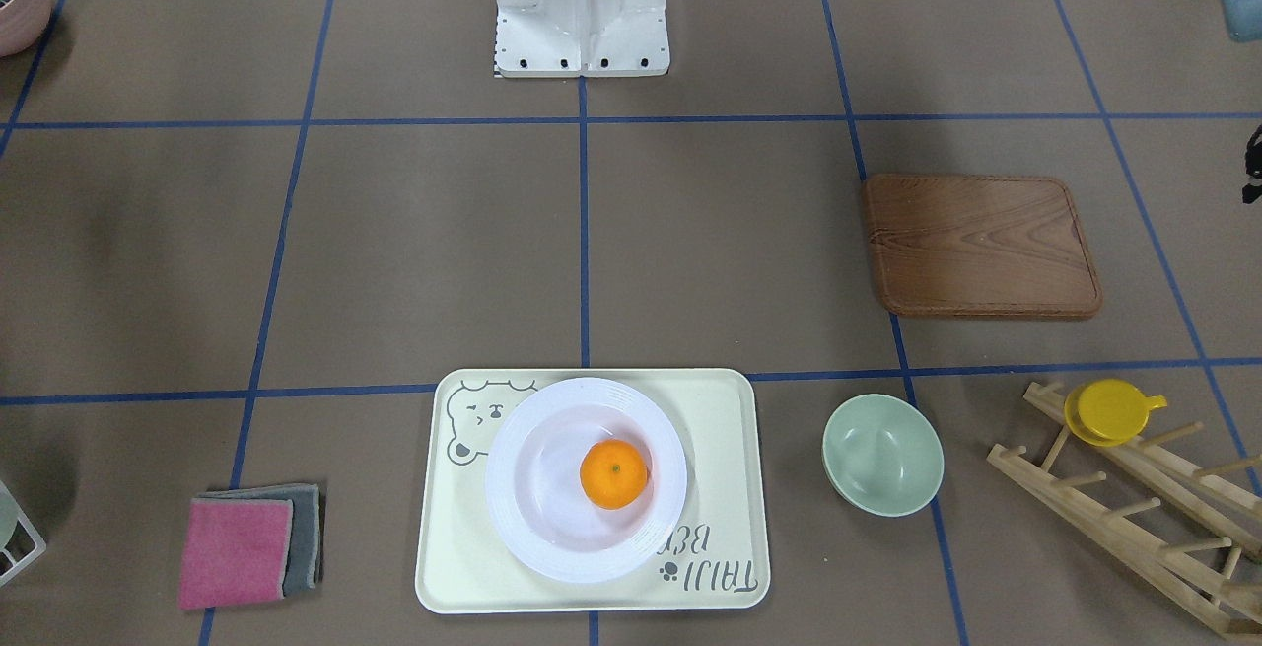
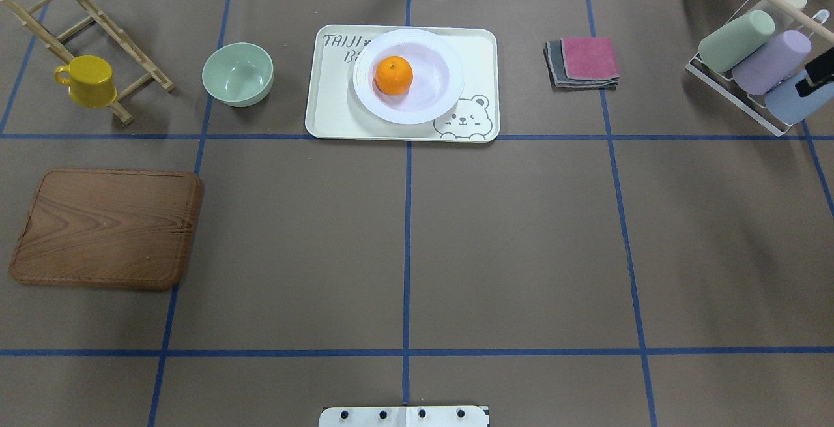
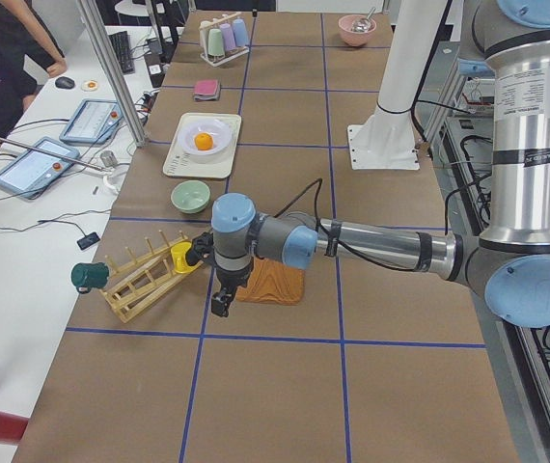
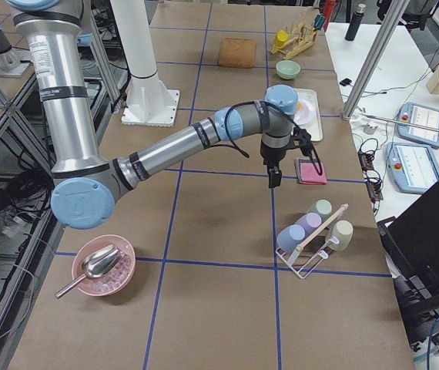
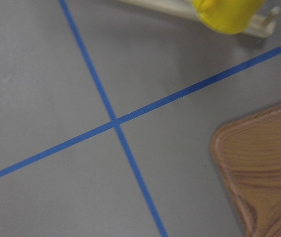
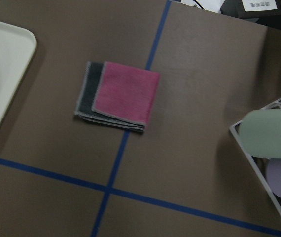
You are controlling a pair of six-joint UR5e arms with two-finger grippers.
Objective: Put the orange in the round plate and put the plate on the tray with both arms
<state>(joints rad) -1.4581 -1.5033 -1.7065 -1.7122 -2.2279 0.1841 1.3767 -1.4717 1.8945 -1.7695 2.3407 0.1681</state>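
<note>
The orange (image 1: 613,473) lies in the sunken centre of the white round plate (image 1: 513,518). The plate rests on the cream bear tray (image 1: 720,429) at the far middle of the table; the overhead view shows the same orange (image 2: 393,75), plate (image 2: 449,98) and tray (image 2: 332,107). My left gripper (image 3: 219,307) hangs above the table beside the wooden board, far from the tray. My right gripper (image 4: 273,179) hangs above the table near the pink cloth. I cannot tell whether either is open or shut.
A wooden board (image 2: 107,228) lies at the left. A pale green bowl (image 2: 238,75) and a wooden rack (image 2: 98,16) with a yellow cup (image 2: 88,81) stand left of the tray. Folded cloths (image 2: 586,62) and a cup rack (image 2: 749,55) lie to its right.
</note>
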